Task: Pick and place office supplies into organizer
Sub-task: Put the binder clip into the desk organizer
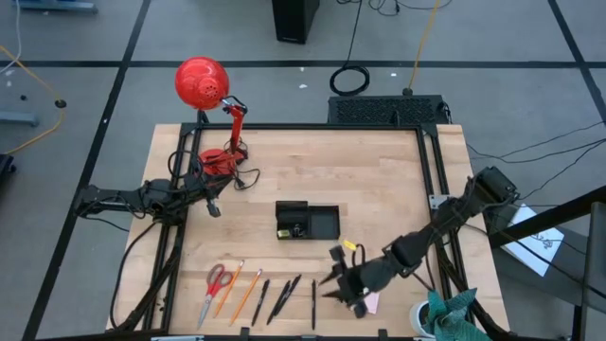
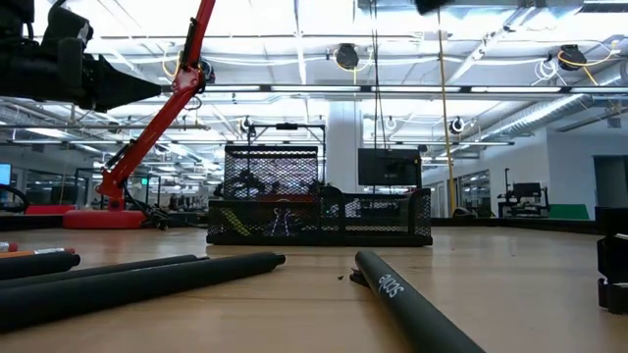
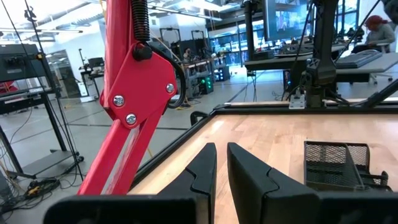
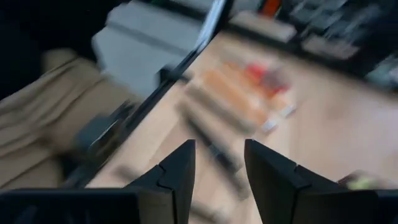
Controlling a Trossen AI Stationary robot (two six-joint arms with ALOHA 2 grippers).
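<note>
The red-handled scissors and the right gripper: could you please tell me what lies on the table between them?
In the high view, orange pencils and thin dark pens lie in a row between the red-handled scissors and the right gripper.

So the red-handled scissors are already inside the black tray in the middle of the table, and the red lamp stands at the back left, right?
Not quite. The red-handled scissors are not in the black mesh tray; they lie on the bare wooden table near its front left edge, beside the orange pencils. The high view shows this. The red desk lamp does stand at the back left.
</note>
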